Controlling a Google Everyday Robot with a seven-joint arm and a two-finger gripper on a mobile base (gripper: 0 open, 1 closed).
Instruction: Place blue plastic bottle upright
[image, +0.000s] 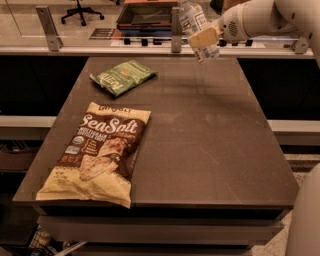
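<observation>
The blue plastic bottle (196, 25) is a small clear bottle with a pale label. It hangs in the air above the far right part of the dark table (210, 135), tilted with its top leaning up and left. My gripper (204, 37) comes in from the upper right on a white arm and is shut on the bottle's middle, with a tan finger pad across the label. The bottle's cap end reaches the top edge of the view.
A large brown and yellow Sea Salt chip bag (97, 152) lies flat at the table's front left. A small green bag (122, 76) lies at the far left. A counter rail with metal posts (175, 31) runs behind the table.
</observation>
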